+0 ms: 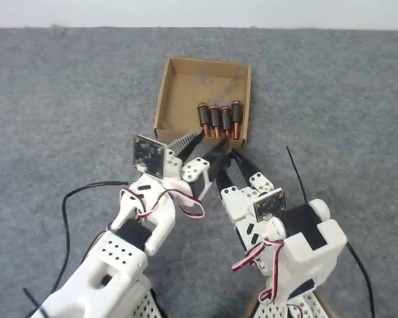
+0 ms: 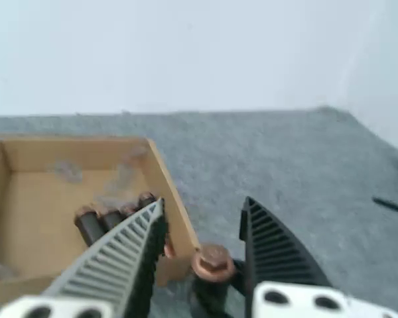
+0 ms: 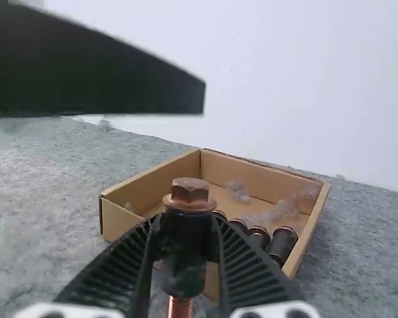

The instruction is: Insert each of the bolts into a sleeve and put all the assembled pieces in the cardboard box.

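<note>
Four assembled pieces [image 1: 219, 119] already lie side by side in the cardboard box [image 1: 160, 99], by its near right corner, so most of the task looks done. The right pincer [image 3: 184, 228] is clenched on a fifth sleeve [image 3: 184, 255] with its bolt [image 3: 188, 192] through it, just short of the box's near wall. The left pincer [image 2: 204, 212] stands released on either side of that piece, which has yet to go in.

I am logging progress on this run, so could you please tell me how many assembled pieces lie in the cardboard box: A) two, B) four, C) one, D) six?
B: the high view shows four assembled pieces lying side by side in the cardboard box, while the right gripper holds a fifth piece outside it.
</note>
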`<state>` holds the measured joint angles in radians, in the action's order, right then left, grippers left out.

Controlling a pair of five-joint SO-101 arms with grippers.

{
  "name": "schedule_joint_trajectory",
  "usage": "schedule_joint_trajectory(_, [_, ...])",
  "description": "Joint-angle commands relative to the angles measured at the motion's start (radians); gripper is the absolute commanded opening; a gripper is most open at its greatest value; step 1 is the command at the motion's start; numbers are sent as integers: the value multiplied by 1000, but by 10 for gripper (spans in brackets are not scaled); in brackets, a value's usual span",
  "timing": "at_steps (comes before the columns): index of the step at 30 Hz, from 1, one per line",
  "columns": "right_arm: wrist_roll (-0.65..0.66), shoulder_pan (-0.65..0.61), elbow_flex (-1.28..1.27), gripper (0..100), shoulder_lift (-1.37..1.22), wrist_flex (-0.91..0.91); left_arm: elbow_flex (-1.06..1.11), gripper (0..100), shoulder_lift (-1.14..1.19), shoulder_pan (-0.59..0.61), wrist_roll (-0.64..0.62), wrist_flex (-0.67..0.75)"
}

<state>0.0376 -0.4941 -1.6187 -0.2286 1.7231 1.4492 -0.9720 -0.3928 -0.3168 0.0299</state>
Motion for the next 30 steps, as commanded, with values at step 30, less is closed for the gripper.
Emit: schedule_joint_trajectory(30, [8, 47, 21, 6, 8, 21, -570, 176, -155, 399, -9, -1146])
